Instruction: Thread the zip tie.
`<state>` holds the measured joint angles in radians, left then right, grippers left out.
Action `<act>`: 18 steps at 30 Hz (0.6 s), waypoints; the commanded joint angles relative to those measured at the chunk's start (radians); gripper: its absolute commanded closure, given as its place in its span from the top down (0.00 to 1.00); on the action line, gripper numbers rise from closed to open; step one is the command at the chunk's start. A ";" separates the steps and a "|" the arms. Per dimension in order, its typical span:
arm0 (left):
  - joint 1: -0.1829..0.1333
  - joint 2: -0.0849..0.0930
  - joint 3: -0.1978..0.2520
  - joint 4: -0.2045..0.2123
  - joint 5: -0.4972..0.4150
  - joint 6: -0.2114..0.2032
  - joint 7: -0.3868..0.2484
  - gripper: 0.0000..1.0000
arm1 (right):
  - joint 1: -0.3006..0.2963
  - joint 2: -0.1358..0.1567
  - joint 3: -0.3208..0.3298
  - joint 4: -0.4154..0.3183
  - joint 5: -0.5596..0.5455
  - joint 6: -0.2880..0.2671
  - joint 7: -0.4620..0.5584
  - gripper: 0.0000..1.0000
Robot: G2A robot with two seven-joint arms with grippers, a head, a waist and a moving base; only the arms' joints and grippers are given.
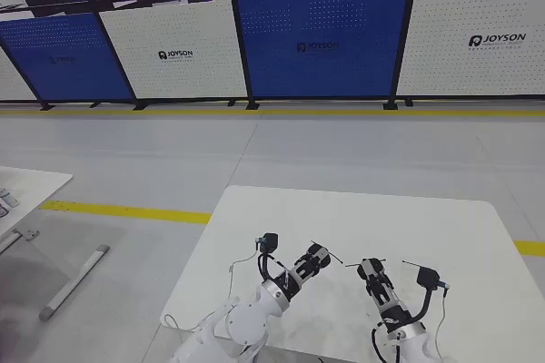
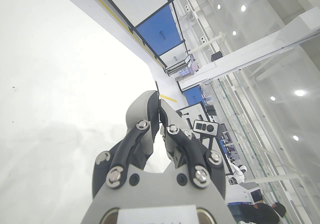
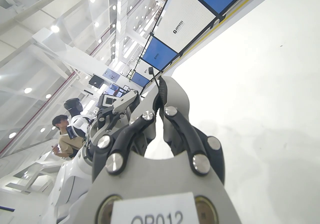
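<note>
top view: looking down at a white table point(image 1: 345, 209) and finding both arms held well above its near part, side by side and apart. catching the left gripper point(image 1: 316, 259) angling toward the right gripper point(image 1: 372, 266), with the zip tie point(image 1: 331, 255) showing as a thin dark line at the left one's tip, between the two. not managing to tell either finger gap from up here. noting blue and white pegboard panels point(image 1: 318, 45) standing in the background, and a yellow floor line point(image 1: 127, 211) running past the table.

left wrist view: seeing the left gripper point(image 2: 158, 96) pressing its fingers point(image 2: 142, 107) flat together with no gap, nipping a thin black end of zip tie point(image 2: 156, 86) that is poking out just past the tips, above the table point(image 2: 50, 60).

right wrist view: seeing the right gripper point(image 3: 161, 82) clamping tight on the zip tie point(image 3: 155, 80), gripping the strap between the pads and leaving the square head point(image 3: 150, 70) sticking out free beyond the fingertips, over the table point(image 3: 250, 85). not being able to tell whether one tie is spanning both grippers.
</note>
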<state>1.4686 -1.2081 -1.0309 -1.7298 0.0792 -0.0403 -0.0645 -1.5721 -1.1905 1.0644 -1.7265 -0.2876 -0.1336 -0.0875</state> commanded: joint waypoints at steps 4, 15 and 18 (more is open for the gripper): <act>0.000 0.000 0.000 0.000 0.000 0.000 0.000 0.00 | 0.001 -0.001 0.005 0.000 0.005 0.003 -0.001 0.00; 0.000 0.000 0.000 0.000 0.000 0.000 0.000 0.00 | 0.015 -0.014 0.005 0.016 0.014 0.000 0.013 0.00; 0.000 0.000 0.000 0.000 0.000 0.000 0.000 0.00 | 0.016 -0.014 0.004 0.017 0.013 0.000 0.014 0.00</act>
<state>1.4686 -1.2081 -1.0309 -1.7298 0.0792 -0.0403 -0.0645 -1.5561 -1.2046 1.0687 -1.7095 -0.2740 -0.1336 -0.0736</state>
